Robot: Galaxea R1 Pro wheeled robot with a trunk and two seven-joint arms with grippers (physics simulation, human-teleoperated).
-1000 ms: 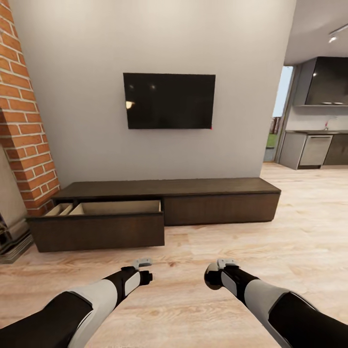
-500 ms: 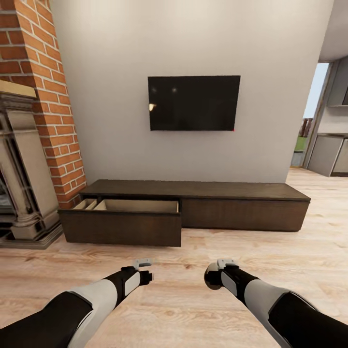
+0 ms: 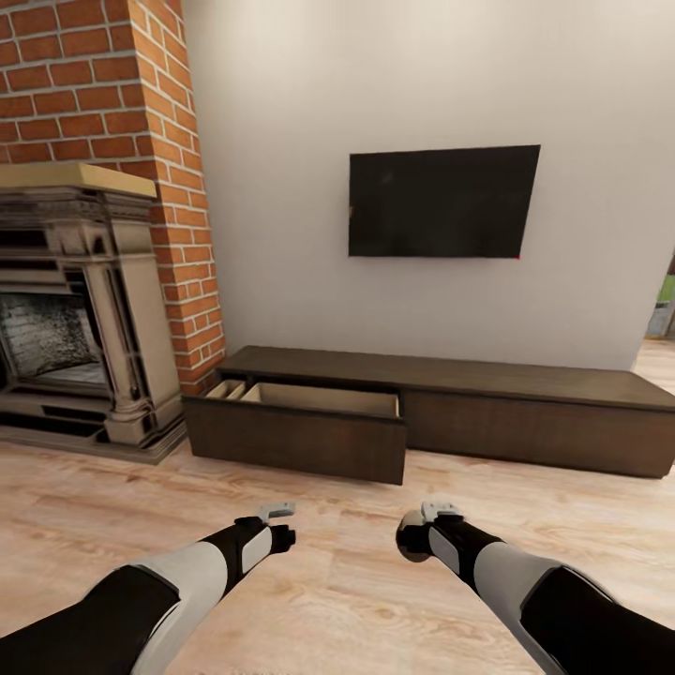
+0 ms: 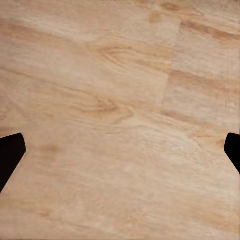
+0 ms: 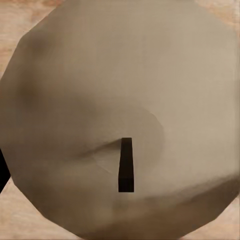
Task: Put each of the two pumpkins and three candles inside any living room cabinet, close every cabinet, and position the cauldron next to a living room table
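Note:
The cabinet [image 3: 525, 398] is a long, low dark-brown unit against the grey wall. Its left drawer [image 3: 300, 441] is pulled out and shows a pale interior with dividers. Both arms hang low over the wooden floor, well short of the cabinet. My right gripper [image 3: 419, 536] is shut on a candle [image 5: 120, 90], whose tan top and dark wick sit close up in the right wrist view. My left gripper [image 3: 278, 527] is open, its dark fingertips [image 4: 10, 152] wide apart over bare floor. The pumpkins, the cauldron and the table are out of view.
A stone fireplace [image 3: 84, 309] under a red brick chimney [image 3: 112, 84] stands left of the cabinet. Its hearth base juts onto the floor. A black TV [image 3: 441, 202] hangs on the wall above the cabinet. Light wood floor [image 3: 337, 581] lies between me and the drawer.
The camera has turned left, so the cabinet and TV have slid right in the picture and the fireplace has come into view. Both arms keep the same pose.

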